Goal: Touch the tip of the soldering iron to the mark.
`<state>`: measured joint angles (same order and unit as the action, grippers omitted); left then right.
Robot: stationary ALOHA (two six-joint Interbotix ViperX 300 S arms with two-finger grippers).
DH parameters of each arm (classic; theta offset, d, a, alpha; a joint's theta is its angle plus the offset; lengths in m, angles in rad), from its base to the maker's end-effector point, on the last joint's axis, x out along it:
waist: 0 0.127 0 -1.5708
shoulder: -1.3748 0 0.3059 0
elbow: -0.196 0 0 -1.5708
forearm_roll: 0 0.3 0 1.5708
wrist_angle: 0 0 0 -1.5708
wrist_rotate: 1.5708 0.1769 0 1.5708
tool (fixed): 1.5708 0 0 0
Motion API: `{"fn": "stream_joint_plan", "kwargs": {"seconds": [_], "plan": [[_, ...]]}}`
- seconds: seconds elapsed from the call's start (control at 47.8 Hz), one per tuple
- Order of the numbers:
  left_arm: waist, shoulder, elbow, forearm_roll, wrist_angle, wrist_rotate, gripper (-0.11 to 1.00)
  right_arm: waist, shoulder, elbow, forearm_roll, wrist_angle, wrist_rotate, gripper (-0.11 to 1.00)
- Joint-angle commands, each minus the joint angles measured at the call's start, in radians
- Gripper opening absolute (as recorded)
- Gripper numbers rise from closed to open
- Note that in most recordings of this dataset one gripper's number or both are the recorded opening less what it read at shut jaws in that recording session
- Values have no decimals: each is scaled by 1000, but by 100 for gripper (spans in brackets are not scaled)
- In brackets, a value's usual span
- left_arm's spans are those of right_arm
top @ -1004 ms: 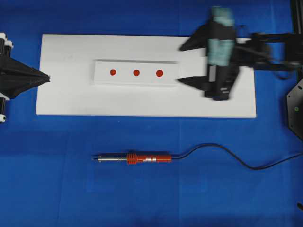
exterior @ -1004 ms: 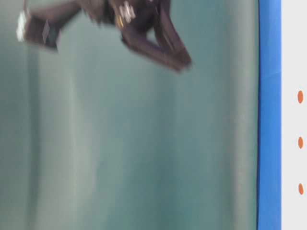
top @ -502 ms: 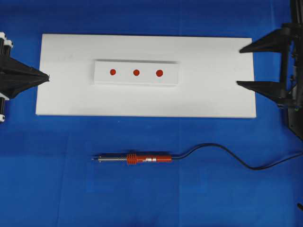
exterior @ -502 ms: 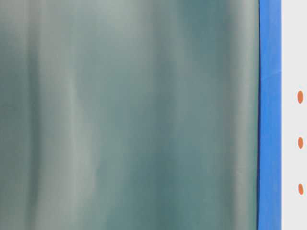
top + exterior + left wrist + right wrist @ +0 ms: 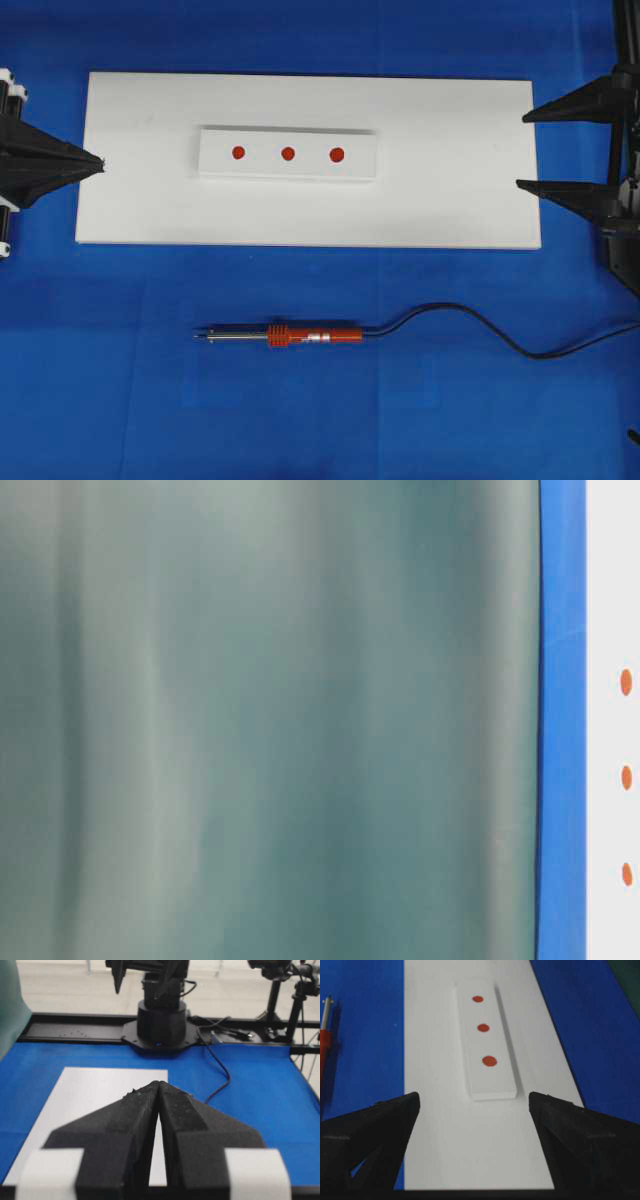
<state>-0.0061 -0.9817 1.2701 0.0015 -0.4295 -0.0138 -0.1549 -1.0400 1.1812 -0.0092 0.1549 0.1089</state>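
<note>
Blue cloth under white board; grey-green curtain behind.

Both arms matte black. Left gripper — wedge-shaped black foam-textured fingers, a white tape band wrapping each near the base. Right gripper has matching triangular black fingers tapering to points. Left arm shows white cylindrical parts at the wrist — round black base opposite, cables trailing.
</note>
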Motion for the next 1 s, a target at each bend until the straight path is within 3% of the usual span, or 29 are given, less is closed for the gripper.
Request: {"fn": "stream_joint_plan", "kwargs": {"seconds": [0.0, 0.983], "plan": [[-2, 5, -15, 2, -11, -2, 2, 0, 5, -12, 2, -9, 3, 87], [-2, 6, -15, 2, -9, -2, 2, 8, 5, -14, 17, -5, 5, 87]]}}
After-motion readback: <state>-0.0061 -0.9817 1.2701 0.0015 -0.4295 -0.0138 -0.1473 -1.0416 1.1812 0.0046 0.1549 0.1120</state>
